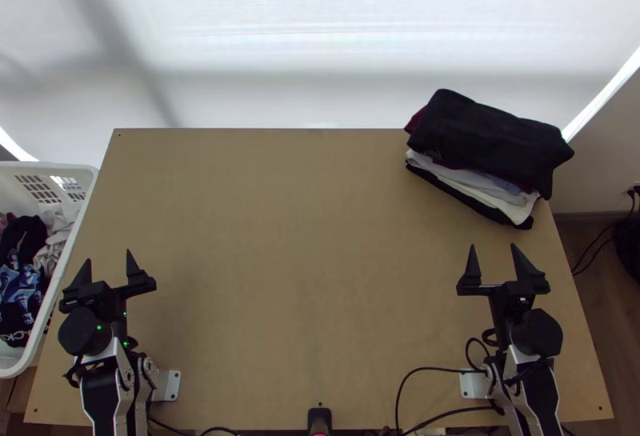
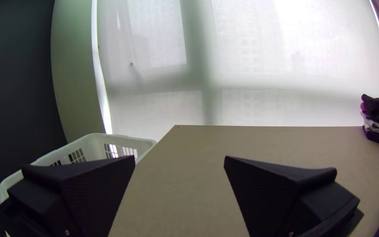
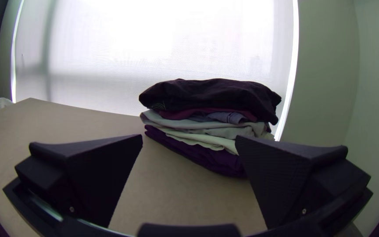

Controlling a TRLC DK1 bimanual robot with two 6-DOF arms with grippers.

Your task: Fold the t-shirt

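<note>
The left gripper [image 1: 109, 257] and the right gripper [image 1: 493, 246] both have their fingers parted and pointing toward the far side of the wooden table [image 1: 304, 260]. Beyond the right gripper's fingers, near the table's far right corner, lies a stack of folded clothes [image 1: 480, 184], white, grey and dark layers with a black garment [image 1: 496, 136] on top. Outward of the left gripper's fingers, beside the table's left edge, a white basket [image 1: 48, 166] holds bunched clothes [image 1: 22, 238], some dark, some pale, one blue-patterned. A white blind [image 1: 320, 44] spans the background beyond both pairs of fingers, and a black cable [image 1: 408, 374] curves over the table nearer than the right gripper's fingers.
</note>
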